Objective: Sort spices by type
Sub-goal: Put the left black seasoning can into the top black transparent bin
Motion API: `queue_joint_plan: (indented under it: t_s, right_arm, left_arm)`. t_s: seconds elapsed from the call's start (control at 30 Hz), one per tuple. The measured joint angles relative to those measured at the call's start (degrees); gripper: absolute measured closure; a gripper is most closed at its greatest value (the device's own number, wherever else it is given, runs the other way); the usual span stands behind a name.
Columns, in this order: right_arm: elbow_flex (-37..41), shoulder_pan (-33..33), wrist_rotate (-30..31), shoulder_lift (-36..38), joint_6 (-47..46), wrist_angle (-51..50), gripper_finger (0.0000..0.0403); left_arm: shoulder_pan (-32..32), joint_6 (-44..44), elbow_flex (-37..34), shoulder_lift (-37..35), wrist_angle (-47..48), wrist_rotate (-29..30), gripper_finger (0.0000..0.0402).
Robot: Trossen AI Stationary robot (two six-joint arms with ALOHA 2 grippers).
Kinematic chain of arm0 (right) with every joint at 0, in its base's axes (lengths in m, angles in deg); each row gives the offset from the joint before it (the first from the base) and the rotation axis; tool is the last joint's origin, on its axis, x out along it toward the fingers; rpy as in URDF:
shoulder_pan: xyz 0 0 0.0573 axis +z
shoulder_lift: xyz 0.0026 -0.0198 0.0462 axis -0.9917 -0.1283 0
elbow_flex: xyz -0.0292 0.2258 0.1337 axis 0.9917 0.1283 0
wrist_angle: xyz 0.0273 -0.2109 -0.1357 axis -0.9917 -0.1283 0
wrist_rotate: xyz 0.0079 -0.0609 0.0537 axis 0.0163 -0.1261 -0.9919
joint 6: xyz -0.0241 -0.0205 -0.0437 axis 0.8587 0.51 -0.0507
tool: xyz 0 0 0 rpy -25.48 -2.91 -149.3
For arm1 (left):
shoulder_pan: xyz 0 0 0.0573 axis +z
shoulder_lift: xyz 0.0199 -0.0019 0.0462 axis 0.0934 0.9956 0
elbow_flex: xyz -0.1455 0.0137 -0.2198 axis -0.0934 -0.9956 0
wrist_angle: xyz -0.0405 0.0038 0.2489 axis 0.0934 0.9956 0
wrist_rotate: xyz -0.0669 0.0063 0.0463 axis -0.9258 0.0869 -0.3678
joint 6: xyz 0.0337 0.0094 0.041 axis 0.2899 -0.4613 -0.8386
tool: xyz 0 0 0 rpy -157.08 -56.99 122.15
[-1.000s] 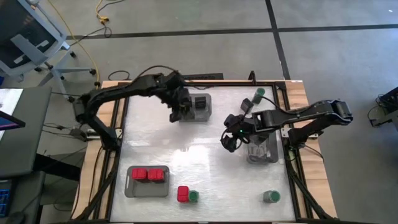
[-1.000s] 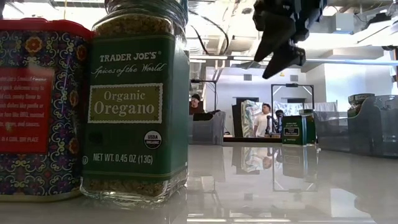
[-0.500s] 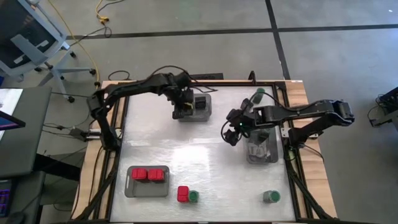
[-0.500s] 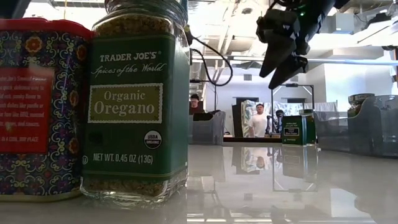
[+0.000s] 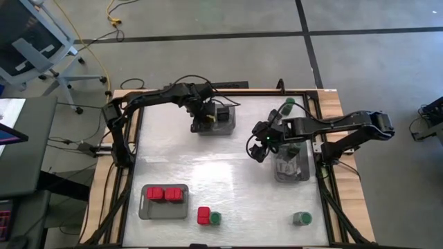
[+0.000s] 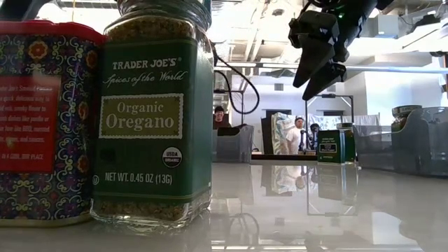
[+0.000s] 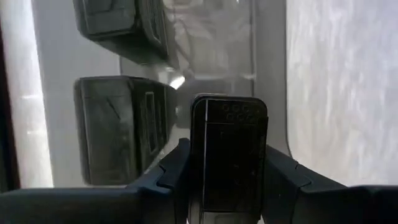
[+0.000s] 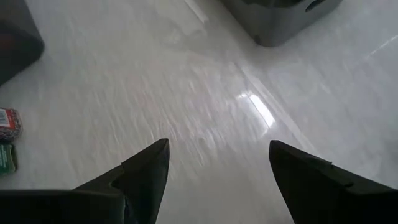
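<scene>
While the left gripper (image 7: 227, 180) stays clamped on a black cube-like spice box (image 7: 229, 155), it's shifted slightly over the grey rectangular tray (image 5: 223, 128). Probably about to drop it there. The right gripper (image 8: 217, 171) hangs wide open, empty.

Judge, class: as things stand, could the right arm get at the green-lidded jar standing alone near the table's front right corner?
Probably yes. The right gripper hangs open and empty above bare table, and nothing stands between it and the jar.

The pale tabletop (image 5: 228, 183) carried three grey trays (image 5: 164, 201). A red box (image 5: 203, 216) stood on it touching a green-lidded jar (image 5: 215, 218). Two more jars (image 5: 301, 218) stood apart near its right edge.
</scene>
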Motion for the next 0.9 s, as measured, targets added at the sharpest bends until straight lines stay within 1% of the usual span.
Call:
queue_joint_plan:
  t_s: [0.23,0.37,0.7,0.9]
  right_arm:
    - [0.0,0.1,0.0,0.0,-0.4,-0.1,0.01]
    - [0.0,0.1,0.0,0.0,-0.5,-0.1,0.01]
    - [0.0,0.1,0.0,0.0,-0.6,-0.1,0.01]
    - [0.0,0.1,-0.1,0.0,-0.5,0.3,0.01]
  left_arm:
    - [-0.5,0.5,0.0,1.8,-0.5,0.2,0.0273]
    - [-0.6,0.5,0.1,1.4,-3.3,0.1,0.0273]
    - [-0.4,0.7,0.1,1.5,-3.4,0.1,0.0273]
    - [-0.7,1.8,0.0,3.4,-4.1,-0.2,0.0273]
